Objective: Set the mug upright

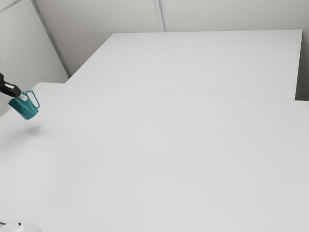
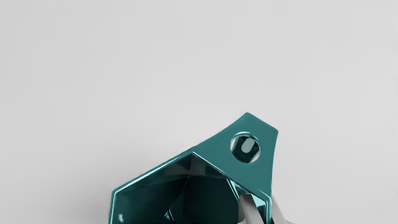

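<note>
Tilted mug held above the table by one side of its wall

Exterior view: the mug (image 1: 25, 109), a teal vessel, is in the air near the exterior view's left edge, over the table (image 1: 159, 159). A soft shadow (image 1: 33, 130) falls on the tabletop beneath it. The mug is tilted: its mouth faces obliquely upward, toward the gripper (image 1: 22, 97) and the exterior view's left, and its base is lower, toward the exterior view's right. The handle (image 1: 35, 98) stands out on the side toward the exterior view's right. A white rounded object (image 1: 24, 226) occupies the near left corner.

Wrist view: the mouth of the mug is angular, with a bright rim and flat inner faces that recede into a dark hollow. One finger (image 2: 247, 210) enters this hollow; the other lies against the outside, so that the wall is pinched between the two. The jaws are therefore closed down to about the thickness of the wall, with the mug in their hold. The finger is the one body discernible within the cavity; the deepest part is too dark to read. Beside the gripped portion, a flat teal extension of the rim bears a round hole (image 2: 245, 147), through which lighter and darker patches appear.
</note>
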Motion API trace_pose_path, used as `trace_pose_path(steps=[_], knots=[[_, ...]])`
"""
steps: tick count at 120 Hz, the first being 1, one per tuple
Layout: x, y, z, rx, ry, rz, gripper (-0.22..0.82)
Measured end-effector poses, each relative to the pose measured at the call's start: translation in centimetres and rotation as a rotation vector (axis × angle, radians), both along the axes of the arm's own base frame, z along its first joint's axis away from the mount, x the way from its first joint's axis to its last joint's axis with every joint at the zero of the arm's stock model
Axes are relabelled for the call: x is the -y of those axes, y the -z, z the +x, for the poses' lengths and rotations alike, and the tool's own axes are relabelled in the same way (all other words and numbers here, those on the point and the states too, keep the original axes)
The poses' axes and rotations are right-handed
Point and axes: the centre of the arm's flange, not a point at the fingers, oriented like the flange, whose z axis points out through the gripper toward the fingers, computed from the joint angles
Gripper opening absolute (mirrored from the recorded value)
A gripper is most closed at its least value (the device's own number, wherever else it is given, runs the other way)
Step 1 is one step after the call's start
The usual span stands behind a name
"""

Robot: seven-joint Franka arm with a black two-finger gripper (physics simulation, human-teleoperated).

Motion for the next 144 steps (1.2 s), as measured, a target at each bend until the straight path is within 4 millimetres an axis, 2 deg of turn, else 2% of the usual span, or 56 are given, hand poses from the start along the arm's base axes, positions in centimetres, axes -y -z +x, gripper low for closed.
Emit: trace_pose_path(steps=[5,22,32,53,69,86,102,135,144], knots=[[1.5,-0.5,0.4,-0.016,0.009,0.010,-0.18],[6.0,0.0,3.4,-0.119,0.027,0.089,-0.18],[9.2,-0.4,5.1,-0.157,0.038,0.135,-0.18],[16.3,-2.5,6.0,-0.212,0.048,0.203,-0.18],[20.6,-3.4,4.5,-0.223,0.051,0.181,-0.18],[26.6,-4.1,4.0,-0.240,0.090,0.194,-0.18],[30.1,-4.2,2.7,-0.267,0.088,0.209,-0.18],[36.9,-1.7,0.7,-0.314,0.074,0.224,-0.18],[38.0,-1.0,-0.2,-0.321,0.058,0.221,-0.18]])
